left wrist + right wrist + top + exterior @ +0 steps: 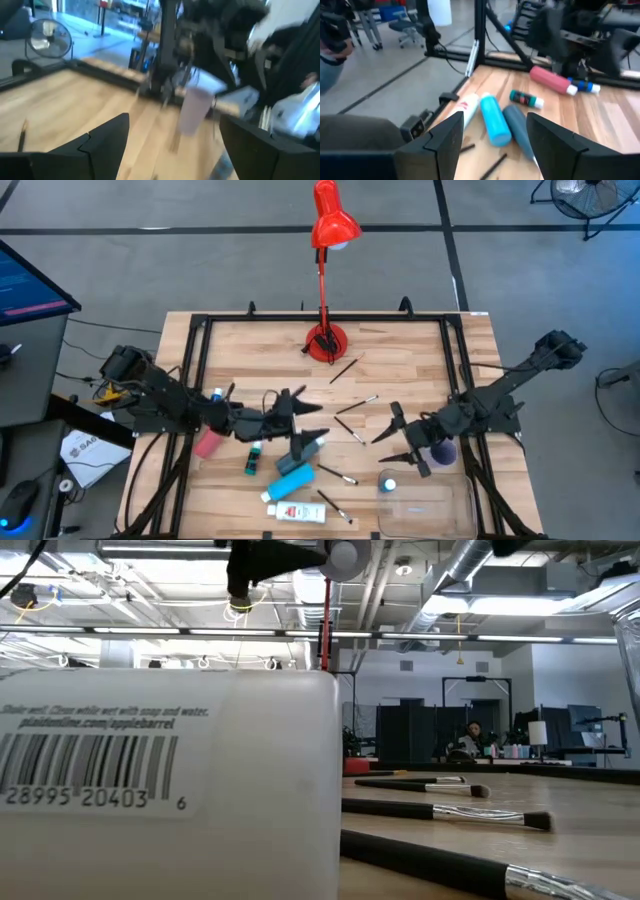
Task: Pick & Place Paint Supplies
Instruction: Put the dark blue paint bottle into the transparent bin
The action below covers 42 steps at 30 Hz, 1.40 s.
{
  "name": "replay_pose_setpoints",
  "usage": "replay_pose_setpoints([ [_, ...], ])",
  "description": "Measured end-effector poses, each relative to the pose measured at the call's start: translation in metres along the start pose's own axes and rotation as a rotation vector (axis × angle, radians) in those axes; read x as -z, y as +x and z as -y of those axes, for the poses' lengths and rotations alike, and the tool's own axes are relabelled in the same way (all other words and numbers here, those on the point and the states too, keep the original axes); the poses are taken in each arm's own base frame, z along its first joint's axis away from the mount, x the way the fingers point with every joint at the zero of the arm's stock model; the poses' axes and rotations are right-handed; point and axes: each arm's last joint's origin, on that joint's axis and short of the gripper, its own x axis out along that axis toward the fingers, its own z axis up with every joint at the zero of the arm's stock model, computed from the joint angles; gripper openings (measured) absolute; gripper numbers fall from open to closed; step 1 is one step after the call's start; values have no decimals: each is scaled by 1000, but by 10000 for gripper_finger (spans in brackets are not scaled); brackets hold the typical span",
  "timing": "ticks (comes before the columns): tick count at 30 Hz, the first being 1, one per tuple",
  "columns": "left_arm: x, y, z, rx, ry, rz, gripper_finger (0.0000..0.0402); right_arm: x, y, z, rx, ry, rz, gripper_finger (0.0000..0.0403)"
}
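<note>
Paint tubes lie on the near left of the table: pink-red, dark teal, blue and white. A green bottle and a small blue bottle lie among them. Thin dark brushes are scattered mid-table. My left gripper hovers open well above the dark teal tube. My right gripper is open beside the lilac cup and faces the tubes. In the low view the white tube fills the foreground.
A red desk lamp stands at the far middle of the table. A clear plastic tray sits at the near right, with a small white-capped bottle in it. Black frame rails run along both table sides.
</note>
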Motion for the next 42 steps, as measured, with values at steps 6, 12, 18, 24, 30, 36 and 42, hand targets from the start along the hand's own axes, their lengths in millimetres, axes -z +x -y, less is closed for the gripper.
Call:
replay_pose_setpoints([
  [6,14,14,-13,-52,7,-48,295,1,8,25,88,-9,-1,209],
  [12,-2,19,-23,-8,27,-104,296,-4,9,56,14,0,48,209],
  [18,-8,10,-22,-36,-11,-222,295,-13,5,77,-143,53,69,209],
  [24,13,-5,-18,-90,-8,-405,286,-27,-1,86,-193,81,85,209],
  [30,34,-8,-12,-65,-63,-535,269,-33,-3,93,-165,92,65,209],
  [36,50,-3,-13,-48,-66,-619,247,-37,-8,106,-107,78,78,209],
  [42,53,-9,-16,-64,-92,-708,227,-37,-9,117,-63,64,92,209],
])
